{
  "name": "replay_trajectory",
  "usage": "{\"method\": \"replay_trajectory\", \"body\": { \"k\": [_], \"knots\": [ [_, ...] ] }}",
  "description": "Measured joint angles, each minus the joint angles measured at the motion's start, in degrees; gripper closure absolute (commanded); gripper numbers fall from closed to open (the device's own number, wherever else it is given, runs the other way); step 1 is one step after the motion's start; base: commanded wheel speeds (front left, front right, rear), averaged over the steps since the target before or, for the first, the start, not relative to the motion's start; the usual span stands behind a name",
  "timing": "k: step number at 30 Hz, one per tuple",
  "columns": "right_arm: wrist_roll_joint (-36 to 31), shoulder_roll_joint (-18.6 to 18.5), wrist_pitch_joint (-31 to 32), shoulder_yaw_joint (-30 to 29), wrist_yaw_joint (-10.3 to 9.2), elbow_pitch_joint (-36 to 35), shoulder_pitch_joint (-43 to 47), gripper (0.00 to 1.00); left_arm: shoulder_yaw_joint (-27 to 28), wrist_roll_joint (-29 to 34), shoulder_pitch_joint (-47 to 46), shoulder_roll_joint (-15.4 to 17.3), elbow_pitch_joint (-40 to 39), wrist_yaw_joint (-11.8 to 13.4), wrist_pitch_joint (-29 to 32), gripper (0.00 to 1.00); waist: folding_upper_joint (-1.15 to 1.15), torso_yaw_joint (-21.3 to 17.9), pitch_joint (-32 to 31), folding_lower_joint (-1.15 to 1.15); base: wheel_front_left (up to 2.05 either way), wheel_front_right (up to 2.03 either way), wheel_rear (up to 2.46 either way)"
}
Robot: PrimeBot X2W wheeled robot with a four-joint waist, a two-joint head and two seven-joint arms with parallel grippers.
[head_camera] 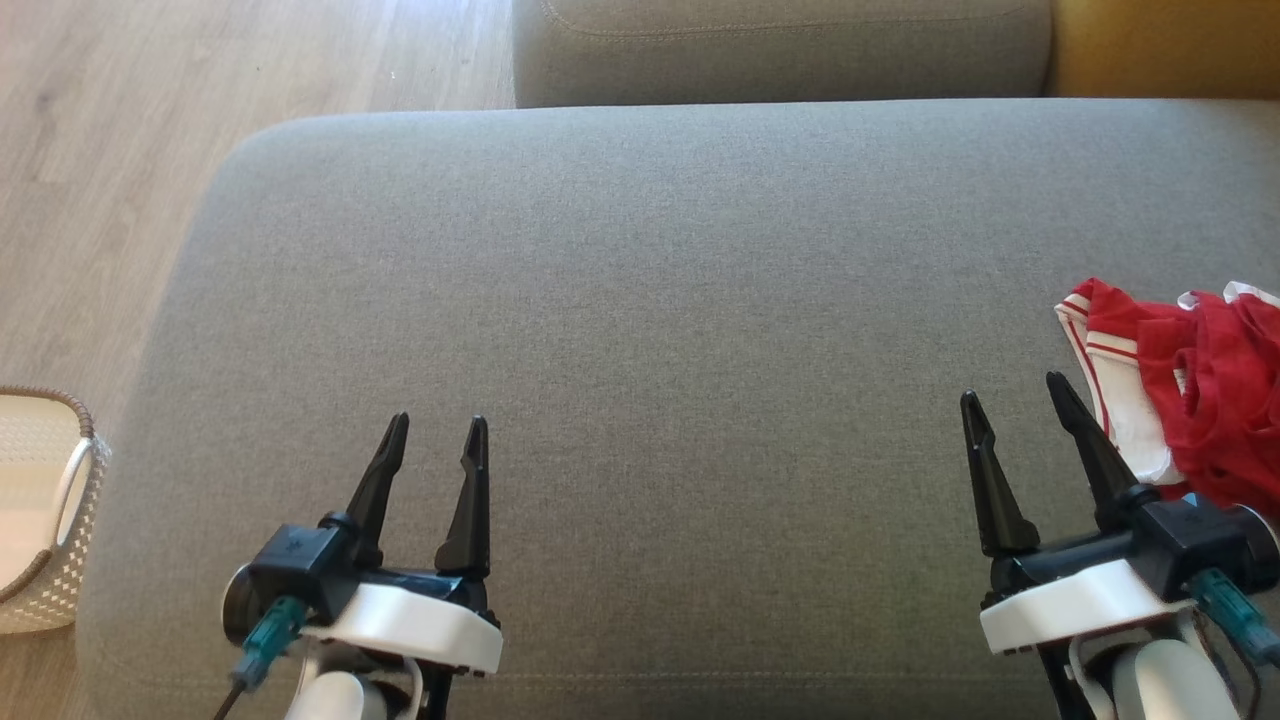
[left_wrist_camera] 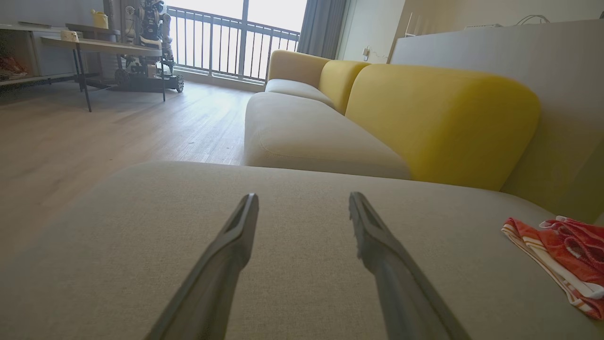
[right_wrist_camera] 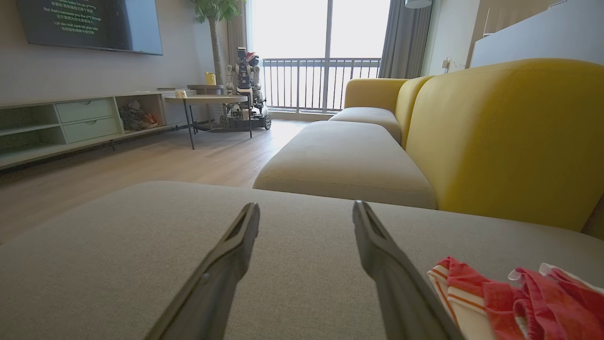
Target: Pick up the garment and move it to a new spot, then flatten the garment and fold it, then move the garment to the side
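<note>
**Garment bunched at right edge of seat; both grippers empty**

Obs. 1: The garment [head_camera: 1225, 400], red with white striped trim, lies on the grey seat cushion [head_camera: 640, 280] at its far right. The head view cuts part of it off. What shows is rumpled, with ridges and an upturned hem rather than a flat, squared fold.

Obs. 2: The left gripper [head_camera: 439, 420] hovers low over the near left part of the cushion with its fingers spread. Nothing is between them. It is well apart from the garment.

Obs. 3: The right gripper [head_camera: 1011, 386] is also spread wide and holds nothing. The garment lies just beside its outer finger. Finger and cloth do not touch.

Obs. 4: The wide middle of the cushion is bare. A woven basket [head_camera: 45, 500] stands on the floor [head_camera: 100, 150] off the left end.

Progress, as a judgement: the layout fits two stages. Either the cloth is lying at the side and waiting to be lifted to the open middle, or it has been set aside there after handling. The rumpled look leans toward flattening and folding being outstanding, but the hidden part leaves this unsettled. No fold is confirmed by these views.
</note>
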Motion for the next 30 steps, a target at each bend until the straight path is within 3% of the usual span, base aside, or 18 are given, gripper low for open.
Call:
{"method": "replay_trajectory", "body": {
  "k": [12,13,19,30],
  "knots": [
    [0.0,0.0,0.0,0.1,0.00,0.0,0.0,0.00,0.7,-3.4,0.3,0.0,-0.1,-2.5,0.0,0.00,0.00,0.0,-0.5,0.00,0.00,0.00,0.00],
    [0.0,0.0,0.0,0.1,0.00,0.0,0.0,1.00,0.8,-4.1,0.5,0.0,0.0,-2.6,0.0,1.00,0.00,0.0,-0.5,0.00,0.00,0.00,0.00],
    [0.5,0.0,0.4,0.4,0.00,5.4,2.4,1.00,0.2,-4.6,4.0,0.0,5.3,-2.7,0.1,1.00,0.00,-0.1,-0.5,0.00,0.00,0.00,0.00],
    [8.5,0.0,1.7,0.3,0.00,6.1,2.6,1.00,1.1,-11.6,4.1,0.2,5.5,-3.0,1.4,1.00,0.00,-0.7,-0.7,0.00,0.00,0.00,0.00]
  ]
}}
